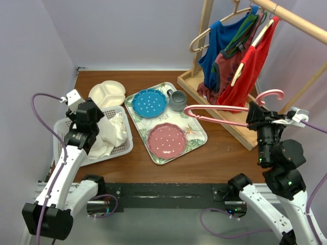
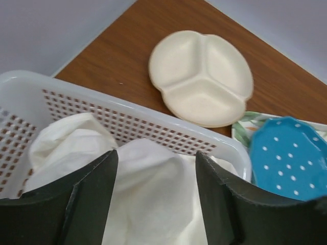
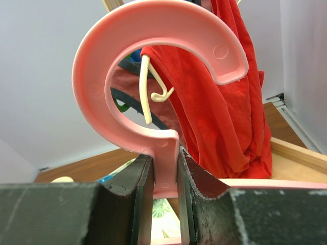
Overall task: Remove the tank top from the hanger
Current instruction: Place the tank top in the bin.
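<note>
Tank top (image 1: 114,131), white and crumpled, lay in the white basket (image 1: 126,146) at the left of the tabletop (image 1: 214,158), off the pink hanger (image 1: 219,115). Left pincer (image 2: 156,158) sat spread just above the cloth, not pinching it. Right pincer (image 3: 164,163) was pressed onto the hanger's neck, holding it bare in the air, one arm reaching over the tray (image 1: 196,138). Tray carried a blue plate (image 1: 149,102), pink plate (image 1: 166,139) and mug (image 1: 177,100). Cream divided plate (image 1: 107,93) lay beyond the basket. Rack (image 1: 199,84) with red and blue clothes stood behind the right pincer.

The hanger (image 3: 153,23) is pink, the tank top (image 2: 153,189) white, the plate (image 1: 149,102) blue with white dots.
</note>
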### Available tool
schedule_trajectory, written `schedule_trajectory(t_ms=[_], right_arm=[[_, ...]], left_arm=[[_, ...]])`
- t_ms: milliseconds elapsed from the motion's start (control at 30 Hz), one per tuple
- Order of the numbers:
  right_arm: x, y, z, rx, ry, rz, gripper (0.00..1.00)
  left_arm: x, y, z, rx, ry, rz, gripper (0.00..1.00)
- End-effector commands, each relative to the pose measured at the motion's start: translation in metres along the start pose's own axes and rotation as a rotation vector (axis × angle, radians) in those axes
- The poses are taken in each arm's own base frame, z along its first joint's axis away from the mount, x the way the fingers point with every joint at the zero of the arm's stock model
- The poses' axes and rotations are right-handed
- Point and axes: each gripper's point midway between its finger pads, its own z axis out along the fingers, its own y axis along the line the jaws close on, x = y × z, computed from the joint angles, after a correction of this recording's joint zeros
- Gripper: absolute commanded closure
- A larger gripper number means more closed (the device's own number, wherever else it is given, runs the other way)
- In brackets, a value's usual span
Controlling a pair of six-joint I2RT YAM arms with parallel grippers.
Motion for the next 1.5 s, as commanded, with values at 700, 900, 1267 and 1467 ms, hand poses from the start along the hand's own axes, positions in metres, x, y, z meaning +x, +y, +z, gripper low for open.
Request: schedule_trajectory(t_ms=[700, 900, 1267, 1467], right_arm=[[-0.008, 0.006, -0.001, -0.035, -0.031, 0.014, 1.0], [0.003, 0.03, 0.007, -0.137, 0.042, -0.066, 1.0], [0.014, 0.056, 0.007, -0.282, 0.099, -0.136, 1.0], [0.03, 0.07, 0.012, -0.336, 0.166, -0.14, 1.0]], left_arm=[[0.159, -0.012, 0.039, 0.03, 0.364, -0.18, 0.35], [0.069, -0.045, 0.023, 0.161, 0.22, -0.129, 0.12], [-0.016, -0.125, -0.065, 0.715, 0.238, 0.166, 0.04], [-0.032, -0.177, -0.144, 1.232, 0.211, 0.194, 0.05]])
